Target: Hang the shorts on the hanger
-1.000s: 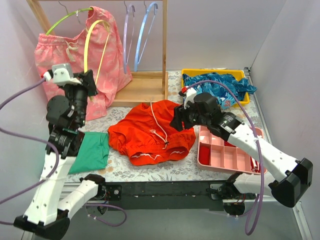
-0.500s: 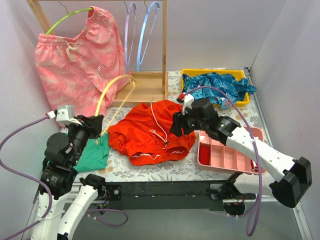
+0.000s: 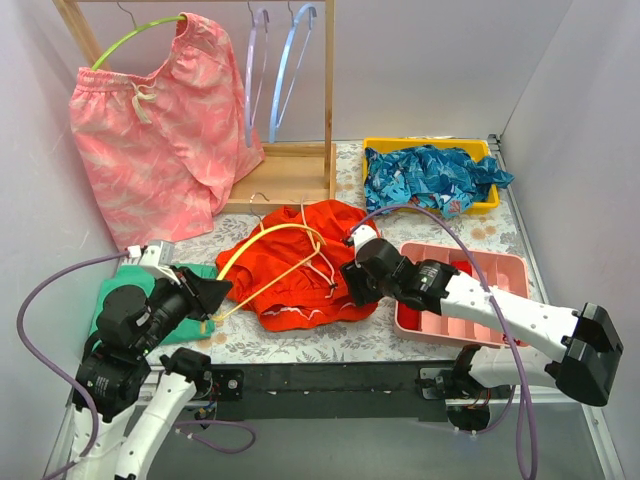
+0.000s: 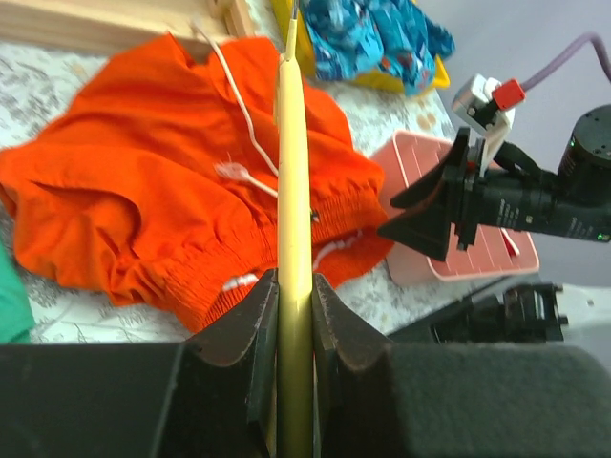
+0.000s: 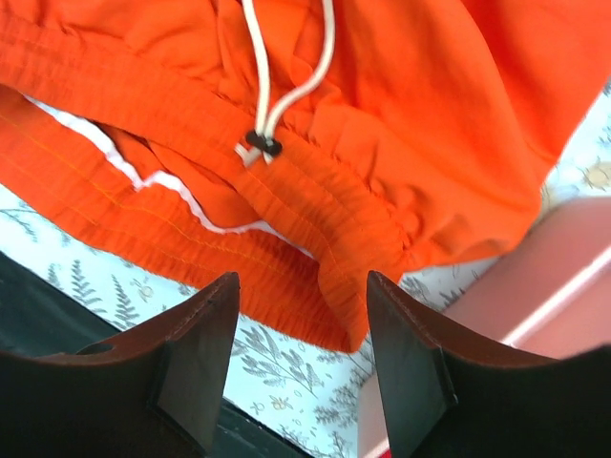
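Red-orange fabric shorts [image 3: 300, 270] with white trim lie spread on the floral-patterned table [image 3: 300, 342] in the overhead view, between the two arms, with the gathered waistband [image 3: 295, 316] toward the near edge. The left gripper [image 3: 212, 296] holds one end of the thin yellow arc-shaped hanger [image 3: 270, 229] low and slanted over the cloth. I judge this lines its free end up with the shorts for threading. The right gripper [image 3: 352, 283] hangs at the right side of the waistband, beside the pink compartment tray [image 3: 470, 305]. It is probably there to lift the fabric so the hanger can slide under.

From the left wrist, both fingers [image 4: 339, 324] are clamped tight on the yellow bar. The bar runs straight away over the middle of the shorts, close beside the white drawstring [image 4: 239, 105]. Such a firm pinch would keep the thin hanger from swinging. The right gripper shows beyond, at the tray's edge.

From the right wrist, the two dark fingers [image 5: 196, 363] stand wide apart with nothing between them, above the waistband and the drawstring's knot. Whether they touch the cloth cannot be told.
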You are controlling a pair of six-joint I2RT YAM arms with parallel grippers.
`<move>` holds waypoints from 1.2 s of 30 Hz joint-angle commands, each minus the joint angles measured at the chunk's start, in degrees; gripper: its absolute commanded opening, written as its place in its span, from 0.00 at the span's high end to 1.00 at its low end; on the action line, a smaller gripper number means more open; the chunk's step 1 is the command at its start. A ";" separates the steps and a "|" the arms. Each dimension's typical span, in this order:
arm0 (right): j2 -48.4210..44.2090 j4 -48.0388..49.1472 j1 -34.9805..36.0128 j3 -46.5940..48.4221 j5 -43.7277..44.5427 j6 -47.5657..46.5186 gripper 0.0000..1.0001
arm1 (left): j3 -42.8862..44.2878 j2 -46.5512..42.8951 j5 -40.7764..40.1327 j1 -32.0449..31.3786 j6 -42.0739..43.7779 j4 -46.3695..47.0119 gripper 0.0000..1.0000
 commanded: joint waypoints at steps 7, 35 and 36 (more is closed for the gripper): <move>-5.16 -4.96 3.08 -4.93 9.12 4.17 0.37 | 8.52 0.43 0.30 -9.06 2.12 -6.84 1.00; 3.88 -5.75 2.99 5.87 11.23 4.52 0.99 | 12.57 9.39 0.65 -25.33 8.18 -8.52 1.00; 4.06 -6.02 2.99 6.75 10.79 4.52 0.99 | 12.39 9.66 0.65 -25.33 8.36 -8.17 1.00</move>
